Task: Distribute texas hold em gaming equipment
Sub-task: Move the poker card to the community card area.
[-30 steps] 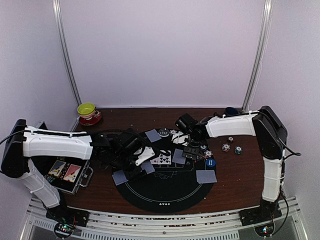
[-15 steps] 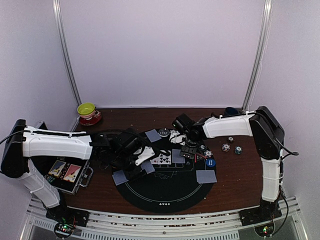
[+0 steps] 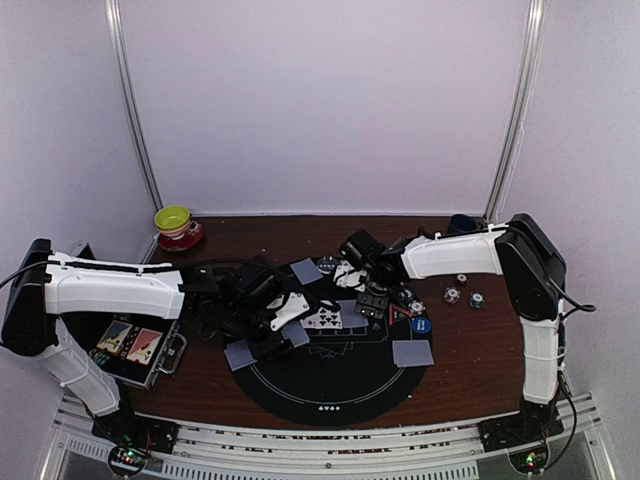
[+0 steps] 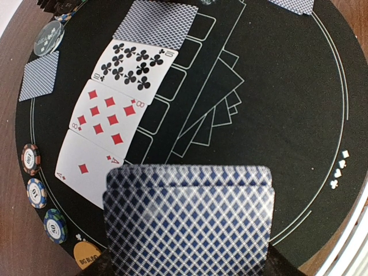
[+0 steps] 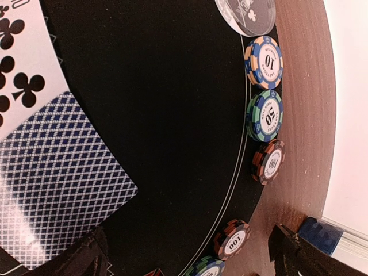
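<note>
Deck (image 4: 190, 224) gripped in L fingers (image 4: 98, 269) over mat (image 4: 287, 115); R fingers (image 5: 290, 250) wide apart at mat edge, chips (image 5: 264, 115) beside.

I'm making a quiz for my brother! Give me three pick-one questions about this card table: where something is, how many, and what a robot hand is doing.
1. Where is the yellow-green bowl? A on the black mat; B far left corner of the table; C in the case.
2. How many face-up cards lie in the row? A three; B one; C six.
3. The right gripper is: A shut on a chip; B shut on a card; C open.
Answers: B, it stands by the back wall; A, ten, eight, ace; C, fingers apart, nothing between.
</note>
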Controlling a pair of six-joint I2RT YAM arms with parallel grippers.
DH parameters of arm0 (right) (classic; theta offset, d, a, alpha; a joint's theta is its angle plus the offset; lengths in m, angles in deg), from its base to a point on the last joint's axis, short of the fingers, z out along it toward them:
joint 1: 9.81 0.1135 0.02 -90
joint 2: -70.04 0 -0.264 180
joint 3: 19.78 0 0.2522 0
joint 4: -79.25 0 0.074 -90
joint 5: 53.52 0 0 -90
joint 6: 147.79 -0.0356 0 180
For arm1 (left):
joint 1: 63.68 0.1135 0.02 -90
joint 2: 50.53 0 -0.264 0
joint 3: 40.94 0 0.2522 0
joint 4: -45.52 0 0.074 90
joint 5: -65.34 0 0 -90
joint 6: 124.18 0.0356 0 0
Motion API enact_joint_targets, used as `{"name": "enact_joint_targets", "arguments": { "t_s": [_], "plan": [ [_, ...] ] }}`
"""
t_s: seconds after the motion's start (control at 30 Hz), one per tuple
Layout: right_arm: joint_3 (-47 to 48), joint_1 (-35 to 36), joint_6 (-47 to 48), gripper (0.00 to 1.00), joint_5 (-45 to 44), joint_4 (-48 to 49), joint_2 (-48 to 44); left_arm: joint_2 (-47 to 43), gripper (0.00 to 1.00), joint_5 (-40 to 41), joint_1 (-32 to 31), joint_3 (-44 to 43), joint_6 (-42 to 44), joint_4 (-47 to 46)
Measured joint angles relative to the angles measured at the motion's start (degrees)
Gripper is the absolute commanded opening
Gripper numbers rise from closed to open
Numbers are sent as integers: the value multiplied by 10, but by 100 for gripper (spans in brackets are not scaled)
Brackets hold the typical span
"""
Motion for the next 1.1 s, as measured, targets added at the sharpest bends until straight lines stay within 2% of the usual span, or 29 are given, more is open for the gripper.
{"name": "enact_joint_targets", "arguments": {
  "t_s": [0.7,1.1],
  "plan": [
    [-4,11,-6,100,8,-8,-5,-7,66,0,0,6,0,0],
    [-7,12,-11,100,55,-58,-27,-7,66,0,0,6,0,0]
  ]
}}
